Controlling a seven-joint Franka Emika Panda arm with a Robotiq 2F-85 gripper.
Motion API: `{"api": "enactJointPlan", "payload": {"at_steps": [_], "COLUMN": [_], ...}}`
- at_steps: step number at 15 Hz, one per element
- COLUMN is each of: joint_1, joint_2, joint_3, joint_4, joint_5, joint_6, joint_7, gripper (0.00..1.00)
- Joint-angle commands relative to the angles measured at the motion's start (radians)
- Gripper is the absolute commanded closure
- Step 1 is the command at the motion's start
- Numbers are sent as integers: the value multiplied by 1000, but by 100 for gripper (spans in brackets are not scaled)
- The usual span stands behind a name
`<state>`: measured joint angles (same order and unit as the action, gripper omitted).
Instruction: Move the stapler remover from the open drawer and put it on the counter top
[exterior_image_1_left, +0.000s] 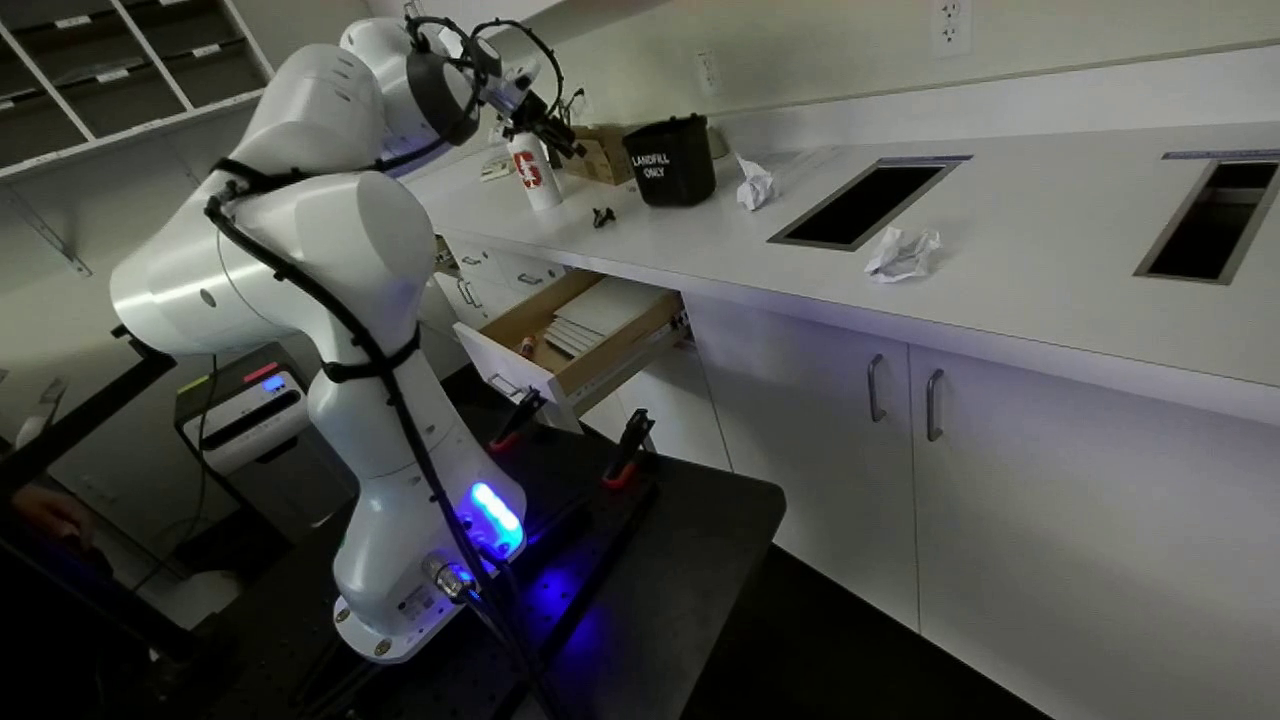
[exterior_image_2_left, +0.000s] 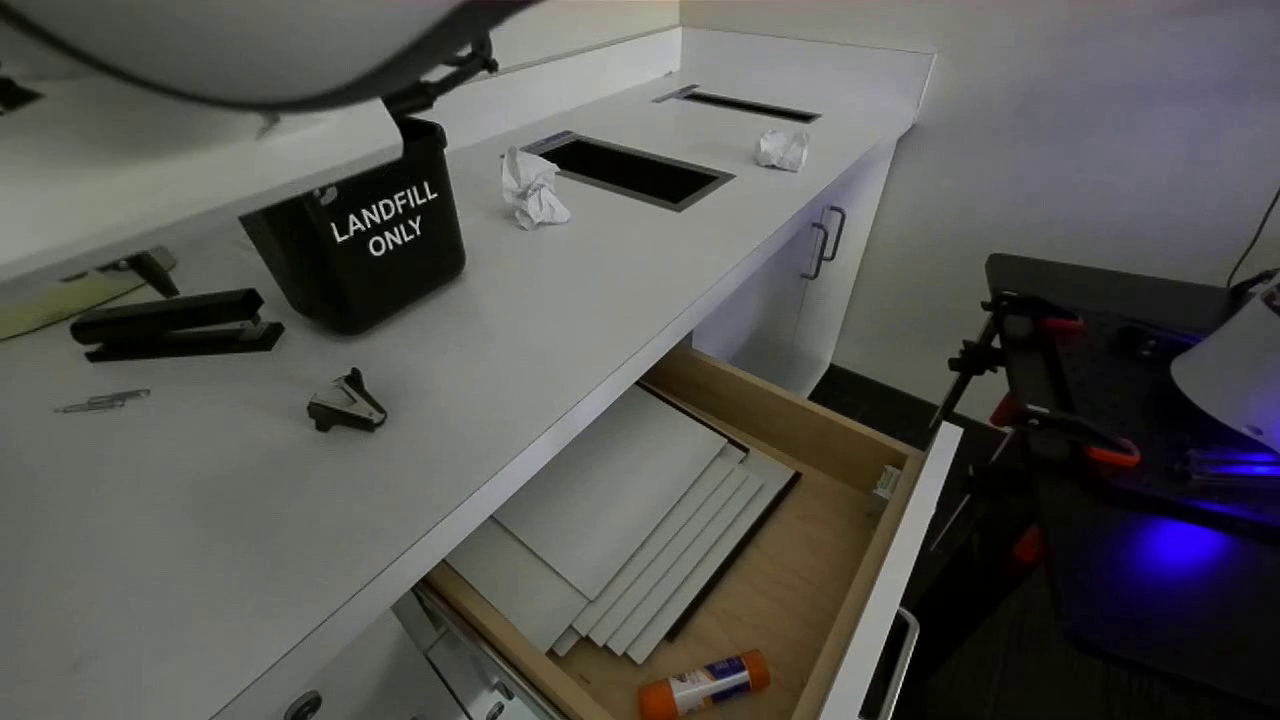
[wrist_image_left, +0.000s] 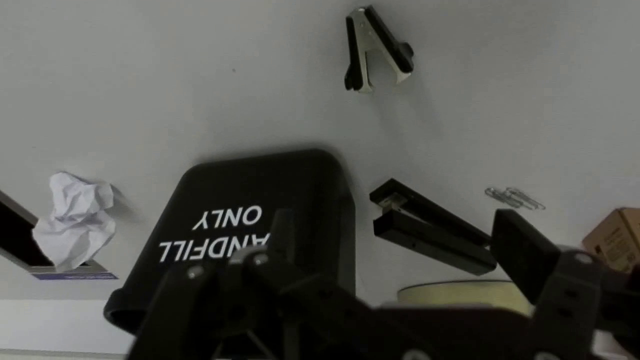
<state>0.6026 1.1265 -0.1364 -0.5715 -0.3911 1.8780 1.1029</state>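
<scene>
The staple remover, small with black grips and metal jaws, lies on the white counter top (exterior_image_1_left: 1030, 260). It shows in both exterior views (exterior_image_1_left: 603, 217) (exterior_image_2_left: 346, 402) and at the top of the wrist view (wrist_image_left: 377, 50). My gripper (exterior_image_1_left: 570, 142) is raised above the back of the counter near the white bottle. In the wrist view its two fingers stand wide apart with nothing between them (wrist_image_left: 396, 220), and the staple remover lies beyond the fingertips, apart from them. The drawer (exterior_image_2_left: 800, 560) is pulled open below the counter and also shows in an exterior view (exterior_image_1_left: 508, 362).
A black LANDFILL ONLY bin (exterior_image_2_left: 370, 240), a black stapler (exterior_image_2_left: 175, 325) and paper clips (exterior_image_2_left: 103, 401) are near the staple remover. Crumpled papers (exterior_image_1_left: 903, 254) lie by a dark cut-out (exterior_image_1_left: 865, 203). A white bottle (exterior_image_1_left: 535, 172) stands behind. The drawer holds white panels (exterior_image_2_left: 620, 490) and a glue stick (exterior_image_2_left: 705, 685).
</scene>
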Motion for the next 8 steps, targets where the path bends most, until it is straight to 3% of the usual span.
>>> {"api": "enactJointPlan", "payload": {"at_steps": [1, 3, 8], "joint_1": [-35, -29, -43], "joint_2": [-72, -24, -32], "joint_3": [34, 19, 37], "joint_4": [-56, -1, -5], "joint_5": [38, 22, 27], "joint_6": [-17, 0, 0], "joint_7": [-47, -29, -45], "gripper": [0, 0, 0]}}
